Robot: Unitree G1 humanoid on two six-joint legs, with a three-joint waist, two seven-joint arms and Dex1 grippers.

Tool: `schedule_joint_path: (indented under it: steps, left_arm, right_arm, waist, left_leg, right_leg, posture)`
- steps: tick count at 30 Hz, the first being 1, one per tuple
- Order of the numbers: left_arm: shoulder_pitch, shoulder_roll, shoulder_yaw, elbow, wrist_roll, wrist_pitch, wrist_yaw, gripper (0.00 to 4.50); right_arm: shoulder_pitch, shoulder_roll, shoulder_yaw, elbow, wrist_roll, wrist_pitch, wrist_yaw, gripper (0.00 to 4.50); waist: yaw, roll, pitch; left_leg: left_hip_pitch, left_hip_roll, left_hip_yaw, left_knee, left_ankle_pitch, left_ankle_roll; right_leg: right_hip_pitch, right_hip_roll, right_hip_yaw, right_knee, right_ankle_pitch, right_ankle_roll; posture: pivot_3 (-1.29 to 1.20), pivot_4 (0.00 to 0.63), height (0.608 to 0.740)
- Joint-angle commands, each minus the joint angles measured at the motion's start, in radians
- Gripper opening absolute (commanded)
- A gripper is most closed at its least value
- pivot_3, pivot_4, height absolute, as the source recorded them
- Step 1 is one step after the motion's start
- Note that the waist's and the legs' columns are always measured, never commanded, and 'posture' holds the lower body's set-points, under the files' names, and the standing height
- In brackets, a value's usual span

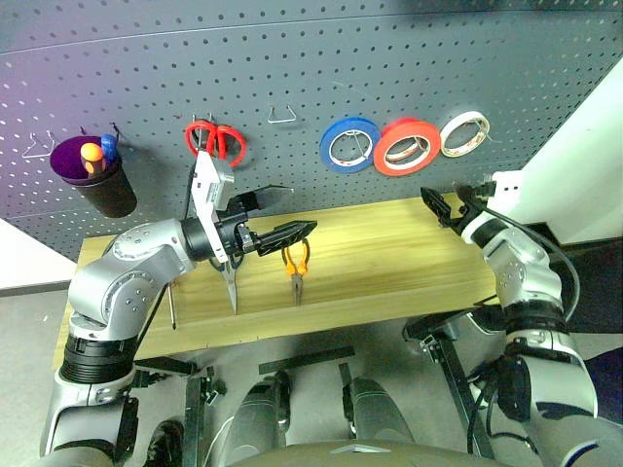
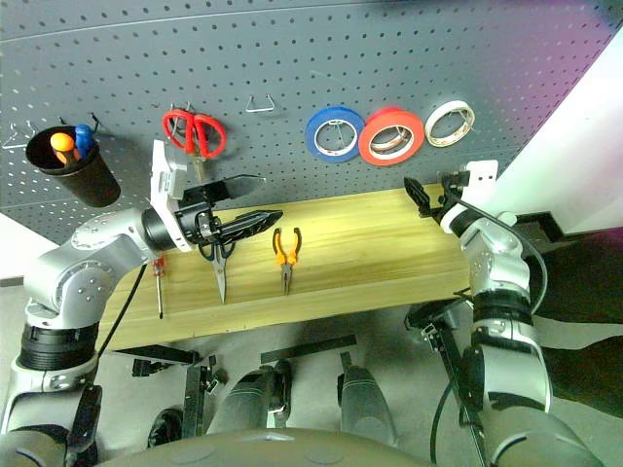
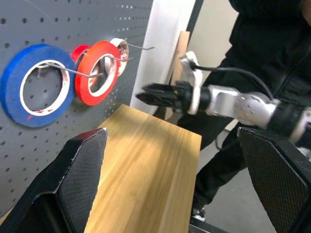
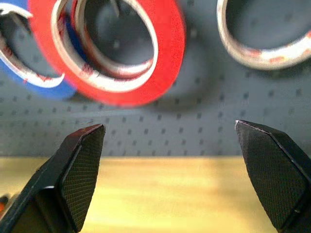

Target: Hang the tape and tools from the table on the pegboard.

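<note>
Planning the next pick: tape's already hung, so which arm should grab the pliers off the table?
Probably left. The open left gripper hovers high above the pliers; the open right gripper is at the table's far end, below the tape.

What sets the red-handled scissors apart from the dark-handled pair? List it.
The red-handled scissors hang on the pegboard; the dark-handled scissors lie flat on the table.
The red-handled scissors have bright red loops; the dark-handled scissors have blue-black ones.
The red-handled scissors hang clear of both arms; the dark-handled scissors lie partly under the open left gripper.
Both pairs are closed, handles toward the pegboard's top.
</note>
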Motion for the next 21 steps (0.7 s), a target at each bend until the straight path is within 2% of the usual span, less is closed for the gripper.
schedule_joint_path:
  steps: [1,7,21]
  left_arm:
    - [0.010,0.015,0.039,-0.013,0.007,-0.026,-0.001,4.50]
    - [0.026,0.029,0.059,-0.011,0.018,-0.037,0.001,4.50]
    - [0.111,0.055,0.126,-0.050,0.018,-0.039,0.042,4.50]
  right_arm:
    - [0.051,0.017,-0.007,-0.153,0.042,0.062,-0.015,4.47]
    - [0.115,0.056,0.006,-0.285,0.066,0.140,-0.047,4.47]
    - [0.087,0.137,0.086,-0.361,0.058,0.232,-0.086,4.47]
  waist:
    - [-0.002,0.000,0.000]
    - [0.000,0.000,0.000]
    - [0.002,0.000,0.000]
  left_leg:
    - [0.000,0.000,0.000,0.000,0.000,0.000]
    - [0.000,0.000,0.000,-0.001,0.000,0.000]
    - [0.000,0.000,0.000,-0.002,0.000,0.000]
  right_leg:
    - [0.000,0.000,0.000,0.000,0.000,0.000]
    - [0.000,0.000,0.000,0.000,0.000,0.000]
    - [-0.001,0.000,0.001,0.000,0.000,0.000]
  posture:
    - [-0.11,0.212,0.740]
    - [-0.10,0.211,0.740]
    - [-0.06,0.219,0.740]
